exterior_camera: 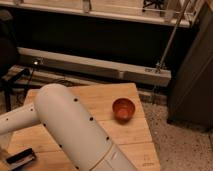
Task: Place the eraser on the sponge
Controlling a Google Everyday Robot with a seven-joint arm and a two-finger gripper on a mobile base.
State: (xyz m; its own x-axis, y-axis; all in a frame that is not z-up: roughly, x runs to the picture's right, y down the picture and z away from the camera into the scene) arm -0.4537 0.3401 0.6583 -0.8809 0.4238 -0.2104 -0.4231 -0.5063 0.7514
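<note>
The eraser (pixel 21 158), a slim black bar, is at the bottom left over the wooden table (pixel 100 100). My white arm (pixel 70 125) fills the lower middle of the camera view, and its forearm runs off the left edge. My gripper (pixel 6 163) shows only as a grey sliver in the bottom left corner, right beside the eraser's left end. Whether it holds the eraser cannot be made out. The sponge is out of view, possibly behind the arm.
A red bowl (pixel 123 108) stands on the right half of the table, near its right edge (pixel 148 130). Speckled floor lies to the right. A dark wall with a pale rail (pixel 95 65) runs behind the table.
</note>
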